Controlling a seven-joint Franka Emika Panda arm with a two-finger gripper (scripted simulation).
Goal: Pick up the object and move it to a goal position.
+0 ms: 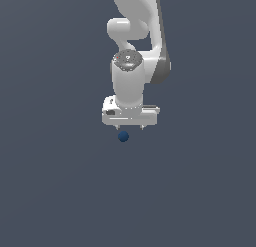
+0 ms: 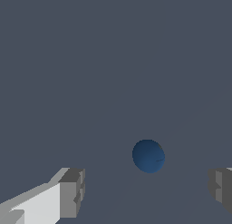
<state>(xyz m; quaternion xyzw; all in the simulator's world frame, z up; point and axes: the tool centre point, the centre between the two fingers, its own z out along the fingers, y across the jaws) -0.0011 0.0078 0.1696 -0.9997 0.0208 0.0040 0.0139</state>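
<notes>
Here, nearest to the wrist camera, we see the two grey fingertips (image 2: 72, 191) of our white parallel gripper (image 2: 147, 191) standing wide apart, with nothing held between them. Just beyond them lies the small, smooth, dark blue ball (image 2: 148, 156), in the gap between the fingers but not yet level with them. In the exterior view the gripper (image 1: 129, 126) hangs just above the ball (image 1: 123, 136), which sits a little toward the exterior view's left of the middle of the fingers. Behind and below, there is only the plain grey ground (image 1: 50, 191). We judge that we are in the approach step. Next we should probably centre over the ball, descend, and then close.
</notes>
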